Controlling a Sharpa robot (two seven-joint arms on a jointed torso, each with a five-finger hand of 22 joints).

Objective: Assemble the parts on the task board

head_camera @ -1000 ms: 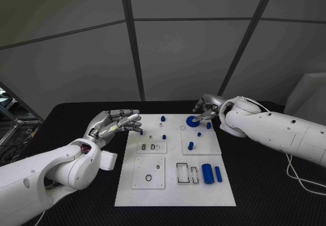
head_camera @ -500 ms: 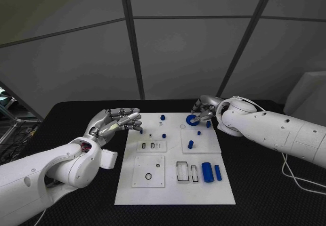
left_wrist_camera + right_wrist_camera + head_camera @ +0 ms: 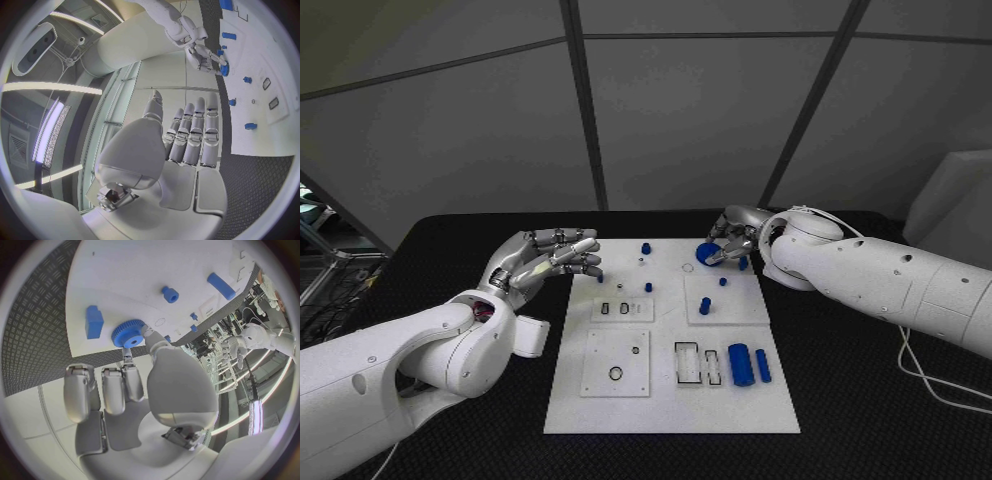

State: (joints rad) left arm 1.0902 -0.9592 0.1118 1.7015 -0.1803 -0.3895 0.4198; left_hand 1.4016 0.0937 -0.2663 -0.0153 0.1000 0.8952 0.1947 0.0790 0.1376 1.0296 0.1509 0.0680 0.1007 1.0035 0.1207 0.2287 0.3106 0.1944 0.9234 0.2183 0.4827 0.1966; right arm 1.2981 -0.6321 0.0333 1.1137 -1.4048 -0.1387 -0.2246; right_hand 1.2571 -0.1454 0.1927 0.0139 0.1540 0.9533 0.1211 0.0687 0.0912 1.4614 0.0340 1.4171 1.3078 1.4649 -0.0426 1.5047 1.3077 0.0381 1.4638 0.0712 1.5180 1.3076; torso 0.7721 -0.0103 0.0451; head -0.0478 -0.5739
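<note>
Black table [image 3: 877, 400], textured surface. No brand, label or legible writing on any object.

White board [image 3: 672, 400] lay flat at the table's centre, long axis running away from the robot. It carried several raised white square plates; the two nearest ones bore small black rings and black-outlined rectangular slots.

Right hand [image 3: 730, 240] was over the board's far right corner. Thumb and a finger pinched a blue gear [image 3: 128, 333], the other fingers curled alongside. Gear was a toothed disc with a centre hub, held tilted just above the board; contact with the board could not be told. In the right wrist view a blue block [image 3: 94, 321] stood on the board just beside the gear.

Left hand [image 3: 542, 260] hovered beside the board's far left edge, palm facing sideways, fingers side by side and loosely bent, holding nothing.

Parts on the board, all blue: a thick cylinder [image 3: 740, 365] and a thinner bar [image 3: 763, 367] lay side by side near the right edge, next to the slots. An upright peg [image 3: 705, 307] stood on the right middle plate. Smaller pegs stood toward the far end, one [image 3: 646, 248] near the far edge, another [image 3: 648, 290] by the left middle plate.
</note>
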